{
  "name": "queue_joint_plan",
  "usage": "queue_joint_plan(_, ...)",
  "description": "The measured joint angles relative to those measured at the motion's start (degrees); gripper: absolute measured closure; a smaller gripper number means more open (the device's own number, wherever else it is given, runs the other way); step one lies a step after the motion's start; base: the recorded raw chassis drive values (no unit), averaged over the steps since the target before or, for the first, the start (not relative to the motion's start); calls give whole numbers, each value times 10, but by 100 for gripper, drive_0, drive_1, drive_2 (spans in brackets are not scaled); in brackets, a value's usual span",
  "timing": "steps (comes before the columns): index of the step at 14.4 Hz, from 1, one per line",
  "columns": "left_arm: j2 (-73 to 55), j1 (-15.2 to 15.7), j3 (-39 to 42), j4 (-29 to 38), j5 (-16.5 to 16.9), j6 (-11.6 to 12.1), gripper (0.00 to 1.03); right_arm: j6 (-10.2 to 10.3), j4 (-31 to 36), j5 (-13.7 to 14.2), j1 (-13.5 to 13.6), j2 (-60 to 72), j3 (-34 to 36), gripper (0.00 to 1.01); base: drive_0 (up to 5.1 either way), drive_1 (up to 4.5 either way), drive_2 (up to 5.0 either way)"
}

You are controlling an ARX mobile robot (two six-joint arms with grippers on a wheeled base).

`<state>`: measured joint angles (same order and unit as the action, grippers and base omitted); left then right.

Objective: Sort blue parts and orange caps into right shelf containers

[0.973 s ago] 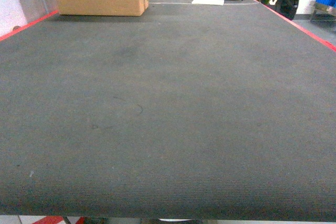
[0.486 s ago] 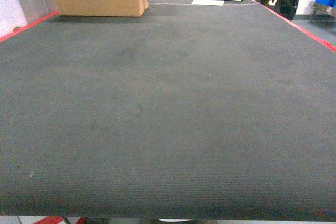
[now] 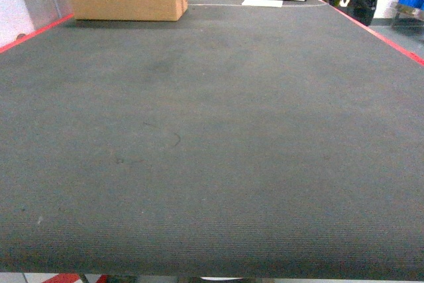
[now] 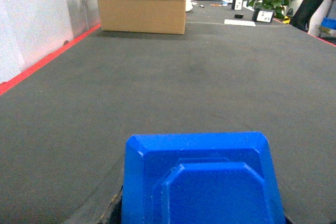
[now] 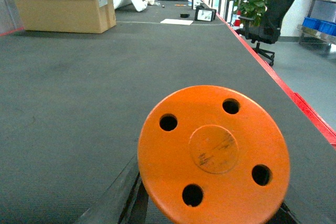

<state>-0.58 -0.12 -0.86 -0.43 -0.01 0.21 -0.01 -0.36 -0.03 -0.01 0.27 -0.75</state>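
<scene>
You have 1 blue part (image 4: 202,179) filling the bottom of the left wrist view and 1 orange cap (image 5: 213,153) filling the bottom of the right wrist view, each sitting right at its camera. That suggests each arm is carrying its piece, and both grippers' fingers are about halfway closed. The head view shows only the dark mat (image 3: 212,150), with no arms. The shelf and containers lie off to your right (blue bins (image 5: 321,24) sit on a rack there), so the right arm is nearer.
</scene>
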Motion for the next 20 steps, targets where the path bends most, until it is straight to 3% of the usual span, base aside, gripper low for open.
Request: queue_joint_plan(20, 0, 1, 0, 0, 0, 0, 60, 0, 0, 0, 0, 0, 0, 58, -141, -141, -141)
